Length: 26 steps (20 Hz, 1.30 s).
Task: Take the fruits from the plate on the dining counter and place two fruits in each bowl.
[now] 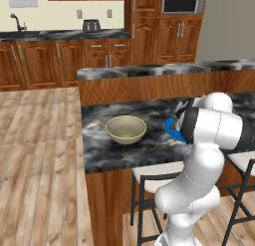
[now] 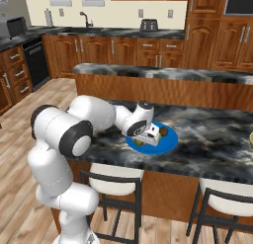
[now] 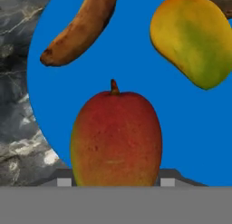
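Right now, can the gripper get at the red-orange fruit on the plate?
Probably yes. The gripper is down over the blue plate, its finger tips either side of the red-orange fruit. The banana and the yellow-green fruit lie apart from it.

Reddish wooden cabinets (image 1: pixel 40 61) are lining the cream wall (image 2: pixel 113 11), light plank floor (image 1: pixel 35 160) is spreading, white-cushioned stools (image 2: pixel 116 181) are standing.

A home kitchen: reddish-brown wooden cabinets (image 2: pixel 123 50) line the far wall at twelve o'clock, with a sink faucet (image 2: pixel 86 18), a toaster (image 1: pixel 91 25) and a built-in microwave (image 1: pixel 182 1). A marbled dining counter (image 2: pixel 217 139) with white-seated stools (image 2: pixel 116 181) stands on plank flooring (image 1: pixel 35 165).
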### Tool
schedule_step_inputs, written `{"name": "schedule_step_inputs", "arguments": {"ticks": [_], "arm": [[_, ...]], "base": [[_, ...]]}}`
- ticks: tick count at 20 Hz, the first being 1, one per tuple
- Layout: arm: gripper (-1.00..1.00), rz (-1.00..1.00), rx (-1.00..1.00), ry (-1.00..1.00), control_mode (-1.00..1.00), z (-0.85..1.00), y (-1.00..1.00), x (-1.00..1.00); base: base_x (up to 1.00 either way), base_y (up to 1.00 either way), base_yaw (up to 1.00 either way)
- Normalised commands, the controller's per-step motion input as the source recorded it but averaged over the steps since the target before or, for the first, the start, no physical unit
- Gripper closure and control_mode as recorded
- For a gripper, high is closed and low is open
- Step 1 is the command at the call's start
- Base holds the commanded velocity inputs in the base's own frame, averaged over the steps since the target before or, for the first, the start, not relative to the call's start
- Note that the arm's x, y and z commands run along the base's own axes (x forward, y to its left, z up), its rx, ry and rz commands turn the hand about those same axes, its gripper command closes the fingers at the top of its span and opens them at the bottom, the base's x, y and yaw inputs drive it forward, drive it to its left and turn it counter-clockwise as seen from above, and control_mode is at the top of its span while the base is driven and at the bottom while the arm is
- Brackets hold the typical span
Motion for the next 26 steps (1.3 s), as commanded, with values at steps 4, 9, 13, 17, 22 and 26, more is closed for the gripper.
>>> {"name": "schedule_step_inputs", "arguments": {"ticks": [4,9,13,17,22,26], "arm": [[1.00,0.00,0.00,0.06,-1.00,0.64,0.36,-0.73],[1.00,0.00,0.00,0.09,-1.00,0.72,0.66,-0.62],[1.00,0.00,-0.01,0.06,-1.00,0.67,0.81,-0.30],[1.00,0.00,0.00,0.10,-1.00,0.63,0.76,-0.06],[1.00,0.00,0.00,0.15,-1.00,0.42,0.78,0.00],[1.00,0.00,0.00,0.19,-1.00,0.24,0.88,0.01]], "base": [[0.00,0.00,0.00],[0.00,0.00,0.00],[0.00,0.00,0.00],[0.00,0.00,0.00],[0.00,0.00,0.00],[0.00,0.00,0.00]]}}
